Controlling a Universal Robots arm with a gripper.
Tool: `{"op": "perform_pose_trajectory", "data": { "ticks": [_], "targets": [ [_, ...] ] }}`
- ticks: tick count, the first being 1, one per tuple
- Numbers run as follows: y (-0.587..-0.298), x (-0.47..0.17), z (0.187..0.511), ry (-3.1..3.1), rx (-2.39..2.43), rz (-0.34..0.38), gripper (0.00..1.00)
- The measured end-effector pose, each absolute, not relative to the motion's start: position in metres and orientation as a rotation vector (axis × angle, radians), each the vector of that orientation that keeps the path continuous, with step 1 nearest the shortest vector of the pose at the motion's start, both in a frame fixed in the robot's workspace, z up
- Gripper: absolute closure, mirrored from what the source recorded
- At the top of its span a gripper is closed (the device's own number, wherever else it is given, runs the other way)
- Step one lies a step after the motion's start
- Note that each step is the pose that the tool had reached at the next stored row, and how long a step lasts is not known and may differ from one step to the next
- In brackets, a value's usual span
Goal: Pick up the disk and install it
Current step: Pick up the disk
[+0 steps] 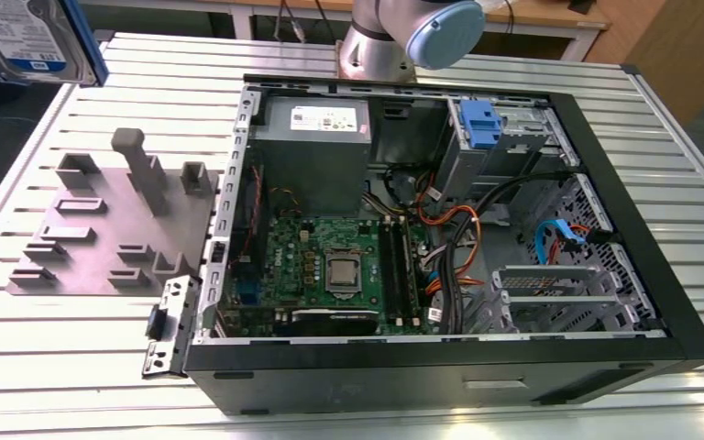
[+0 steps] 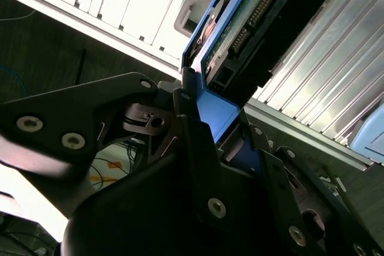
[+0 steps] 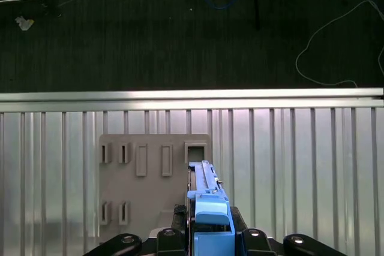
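One disk (image 1: 16, 37) to report, and it's up in the air at the far corner on the exterior view's left, above the slatted metal table (image 1: 83, 367) and well apart from the open computer case (image 1: 645, 275). In both wrist views the gripper (image 3: 209, 223) is clamped on the disk, with the black fingers (image 2: 195, 148) pressed against its blue rails (the first wrist view sees the drive edge-on, so it's mostly blue plastic). A grey holder plate (image 1: 71, 247) with slots and upright posts lies on the table beneath it, just left of the case. Inside the case, a blue latch piece (image 1: 480, 124) sits at the far right bay. The arm's base (image 1: 377, 50) stands behind the case.
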State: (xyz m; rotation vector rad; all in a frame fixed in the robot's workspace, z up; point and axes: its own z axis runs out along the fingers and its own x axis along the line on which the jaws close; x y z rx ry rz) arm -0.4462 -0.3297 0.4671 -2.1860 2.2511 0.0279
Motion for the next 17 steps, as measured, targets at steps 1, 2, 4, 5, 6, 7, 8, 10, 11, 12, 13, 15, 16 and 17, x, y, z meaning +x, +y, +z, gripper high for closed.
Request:
{"op": "perform_pose_trajectory", "data": {
  "ticks": [1,2,4,5,6,7,8,10,11,12,13,15,16,17],
  "targets": [
    [-0.33,-0.446,0.468,2.251,-2.186,0.028,0.64],
    [-0.33,-0.446,0.469,2.251,-2.186,0.028,0.64],
    [-0.33,-0.446,0.471,2.251,-2.186,0.028,0.64],
    [-0.33,-0.446,0.471,2.251,-2.186,0.028,0.64],
    [-0.33,-0.446,0.472,2.251,-2.186,0.028,0.64],
    [-0.33,-0.446,0.473,2.251,-2.186,0.028,0.64],
    [-0.33,-0.446,0.474,2.251,-2.186,0.028,0.64],
    [-0.33,-0.446,0.476,2.251,-2.186,0.028,0.64],
    [-0.33,-0.446,0.476,2.251,-2.186,0.028,0.64],
    [-0.33,-0.446,0.477,2.251,-2.186,0.028,0.64],
    [-0.33,-0.446,0.479,2.251,-2.186,0.028,0.64],
    [-0.33,-0.446,0.483,2.251,-2.186,0.028,0.64],
    [-0.33,-0.446,0.485,2.251,-2.186,0.028,0.64],
    [-0.33,-0.446,0.486,2.251,-2.186,0.028,0.64]
  ]
}}
